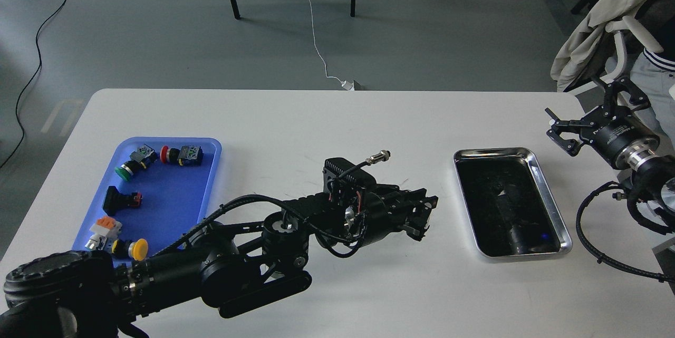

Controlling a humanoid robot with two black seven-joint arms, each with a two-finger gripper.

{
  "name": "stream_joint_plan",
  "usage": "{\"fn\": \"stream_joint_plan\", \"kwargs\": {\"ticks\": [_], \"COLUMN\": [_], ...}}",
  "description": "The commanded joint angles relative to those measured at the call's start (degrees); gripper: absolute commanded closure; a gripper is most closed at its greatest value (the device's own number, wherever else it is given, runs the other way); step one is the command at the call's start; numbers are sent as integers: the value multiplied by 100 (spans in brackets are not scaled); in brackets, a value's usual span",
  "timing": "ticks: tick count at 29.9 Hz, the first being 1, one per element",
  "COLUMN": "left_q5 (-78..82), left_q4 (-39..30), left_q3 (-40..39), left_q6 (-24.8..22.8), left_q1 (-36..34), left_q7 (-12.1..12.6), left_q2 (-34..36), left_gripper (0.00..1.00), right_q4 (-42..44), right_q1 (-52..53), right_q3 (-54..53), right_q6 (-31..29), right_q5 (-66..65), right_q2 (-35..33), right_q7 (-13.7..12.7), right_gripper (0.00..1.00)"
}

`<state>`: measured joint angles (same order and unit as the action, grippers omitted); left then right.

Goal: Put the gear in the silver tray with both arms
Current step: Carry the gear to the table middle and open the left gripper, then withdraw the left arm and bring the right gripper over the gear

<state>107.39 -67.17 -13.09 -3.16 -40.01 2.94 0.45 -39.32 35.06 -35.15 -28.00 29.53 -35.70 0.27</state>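
Observation:
The silver tray (495, 152) lies on the right side of the white table, and its dark bottom shows only reflections. My left arm reaches across the table. Its gripper (423, 216) hangs well above the tabletop, a short way left of the silver tray. Its dark fingers lie close together, and I cannot tell whether anything sits between them. No gear can be made out anywhere. My right gripper (591, 109) is open and empty, raised beyond the tray's far right corner.
A blue plastic tray (211, 169) on the left holds several push-buttons and switch parts, among them a yellow button (138, 248) and a green one (123, 171). A chair with a jacket (596, 27) stands past the table's right end. Chair legs and cables lie on the floor behind.

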Motion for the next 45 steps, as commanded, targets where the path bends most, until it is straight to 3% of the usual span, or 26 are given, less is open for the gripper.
{"fn": "stream_joint_plan", "kwargs": {"ticks": [1, 8, 18, 21, 22, 25, 27, 28, 31, 35, 39, 45], "left_q5": [10, -16, -7, -16, -16, -78, -156, -253, -665, -956, -1254, -2843], "left_q4": [397, 1110, 1075, 1066, 1066, 1075, 1057, 1049, 1013, 1005, 996, 751], "left_q3": [34, 184, 289, 289, 289, 289, 272, 246, 132, -316, -1176, -2451], "left_q6": [8, 193, 263, 281, 298, 491, 675, 781, 1080, 1107, 1177, 1239], "left_q1": [46, 64, 134, 134, 143, 187, 336, 380, 389, 336, 266, 47], "left_q7": [-92, -250, -241, -224, -224, -241, -259, -259, -259, -250, -250, -241], "left_q2": [-45, -45, -45, -45, -45, -45, -45, -45, -45, -45, -45, -45], "left_gripper": [93, 92, 88, 73, 61, 38, 13, 8, 3, 2, 2, 2], "right_q4": [-6, 3, -6, -15, -23, -32, -41, -41, -50, -58, -172, -1155], "right_q1": [1, 9, 10, 10, 10, -8, -17, -17, 27, 228, 484, 774], "right_q3": [0, 0, -9, -9, -9, 17, 61, 70, 88, 88, 88, 193], "right_q6": [0, 0, 0, 0, 0, 0, 0, 0, 0, 0, 0, 0], "right_q5": [0, 0, 0, 0, 0, 0, 0, 0, -17, -341, -982, -3123], "right_q2": [2, -7, -16, -51, -51, -51, -42, -42, -34, -34, -25, -121], "right_q7": [-1, -1, -1, -1, -1, -1, -1, -1, -27, -45, -54, -71], "right_gripper": [2, 2, 2, 2, 2, 2, 2, 2, 2, 2, 2, 2]}}
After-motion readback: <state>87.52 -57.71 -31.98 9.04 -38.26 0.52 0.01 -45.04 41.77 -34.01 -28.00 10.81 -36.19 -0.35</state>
